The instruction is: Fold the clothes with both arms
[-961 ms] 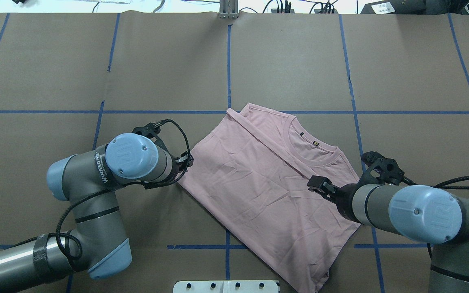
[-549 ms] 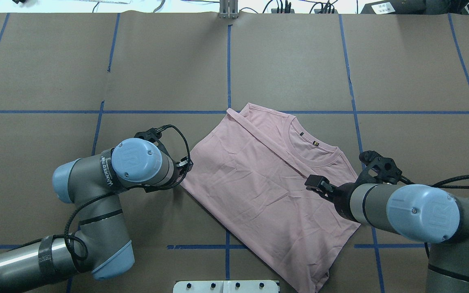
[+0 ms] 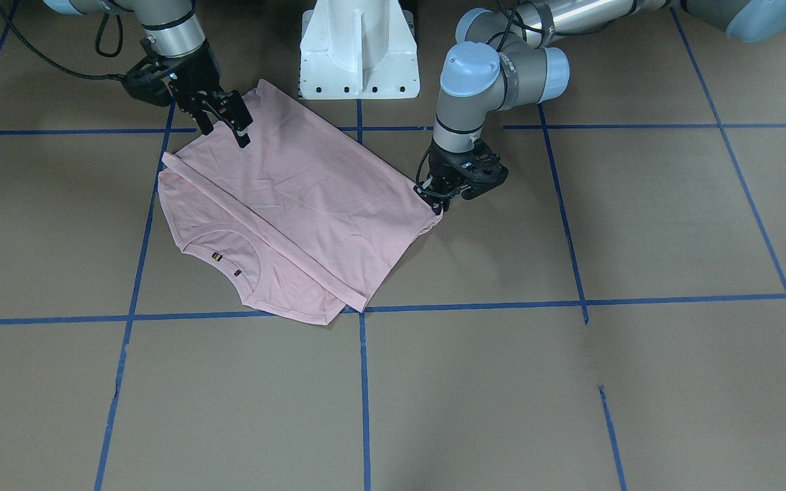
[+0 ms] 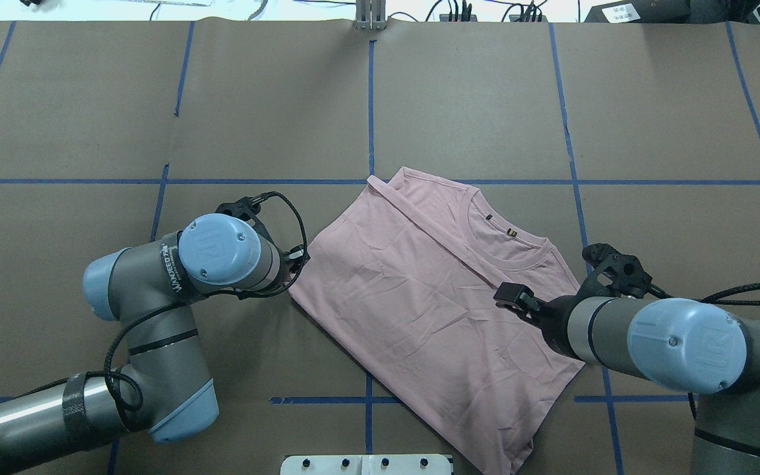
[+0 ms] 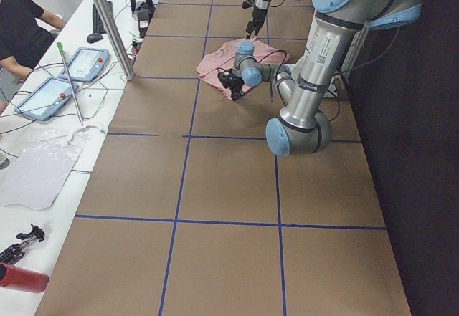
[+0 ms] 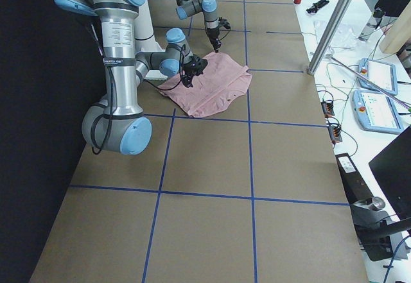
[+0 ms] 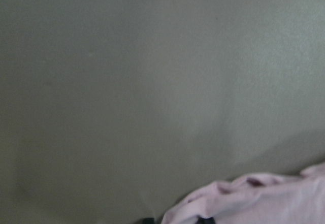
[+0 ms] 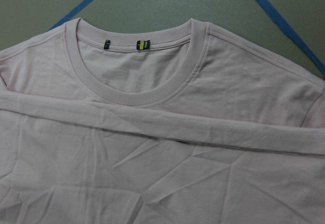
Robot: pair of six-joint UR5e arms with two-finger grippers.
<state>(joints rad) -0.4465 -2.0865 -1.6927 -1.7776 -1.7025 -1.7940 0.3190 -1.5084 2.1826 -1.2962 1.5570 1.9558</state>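
Observation:
The pale pink T-shirt (image 4: 419,297) lies folded on the brown table, plain side up, with its collar (image 4: 499,227) towards the far right. My left gripper (image 4: 297,260) is at the shirt's left corner (image 3: 436,198), closing on the bunched edge, which shows at the bottom of the left wrist view (image 7: 264,203). My right gripper (image 3: 226,133) hangs open just above the shirt's near right part (image 4: 505,295). The right wrist view looks down on the collar and a folded hem (image 8: 162,132); no fingers show there.
The white pedestal base (image 3: 359,48) stands at the table's near edge, right behind the shirt. Blue tape lines (image 4: 371,99) cross the brown table cover. A person (image 5: 18,22) and control tablets (image 5: 86,61) are beside the table at its far side.
My left wrist moved slightly down, and the shirt's left corner shifted a little with it. My right gripper crept a few pixels left over the shirt.

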